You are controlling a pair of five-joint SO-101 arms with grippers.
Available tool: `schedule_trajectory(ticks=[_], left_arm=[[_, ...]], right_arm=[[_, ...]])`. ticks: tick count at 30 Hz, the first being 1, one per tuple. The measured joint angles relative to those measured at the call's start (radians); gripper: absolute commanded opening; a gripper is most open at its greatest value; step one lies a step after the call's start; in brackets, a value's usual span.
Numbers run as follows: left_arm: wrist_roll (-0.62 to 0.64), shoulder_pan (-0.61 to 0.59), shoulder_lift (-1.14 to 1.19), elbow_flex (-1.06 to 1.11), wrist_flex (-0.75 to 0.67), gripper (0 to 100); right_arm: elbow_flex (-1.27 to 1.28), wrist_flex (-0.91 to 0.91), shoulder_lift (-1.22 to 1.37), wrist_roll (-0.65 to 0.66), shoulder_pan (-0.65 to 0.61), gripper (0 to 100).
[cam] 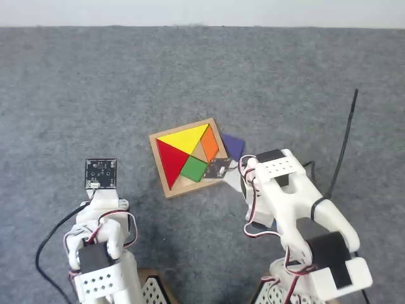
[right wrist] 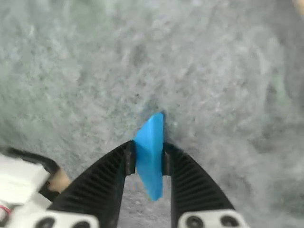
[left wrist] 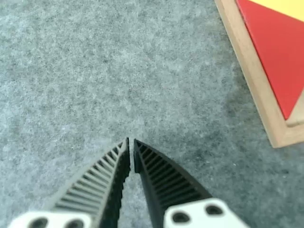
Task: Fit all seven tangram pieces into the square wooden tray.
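The square wooden tray [cam: 159,170] lies mid-table, turned at an angle. It holds a yellow triangle [cam: 185,137], a red triangle [cam: 169,159], an orange piece [cam: 210,144] and a green square [cam: 194,168]. A purple piece [cam: 233,145] lies on the carpet against the tray's right side. My right gripper [right wrist: 148,148] is shut on a blue piece [right wrist: 150,137], held on edge just above the grey carpet. The right arm [cam: 285,190] stands beside the tray's right corner. My left gripper [left wrist: 131,142] is shut on nothing over bare carpet, near the tray's corner [left wrist: 278,137] and the red triangle [left wrist: 280,52].
Grey carpet [cam: 95,88] covers the whole table. The left arm [cam: 101,240] stands at the lower left, apart from the tray. A black cable [cam: 345,145] rises at the right arm's side. Bare wood [cam: 197,151] shows inside the tray between the pieces.
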Motion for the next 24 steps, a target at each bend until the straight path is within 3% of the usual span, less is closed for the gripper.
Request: schedule_trajectory(ticks=[3,14,24], left_arm=[[0.000,0.000,0.000,0.000,0.000,2],[0.000,0.000,0.000,0.000,0.000,2],[0.000,0.000,0.000,0.000,0.000,2]], right_arm=[[-0.012,0.020,0.025,-0.114,-0.014,2.1],[-0.101,0.130,0.025,-0.264,-0.068,0.7],[-0.489,0.087,0.025,-0.624,-0.127,0.9]])
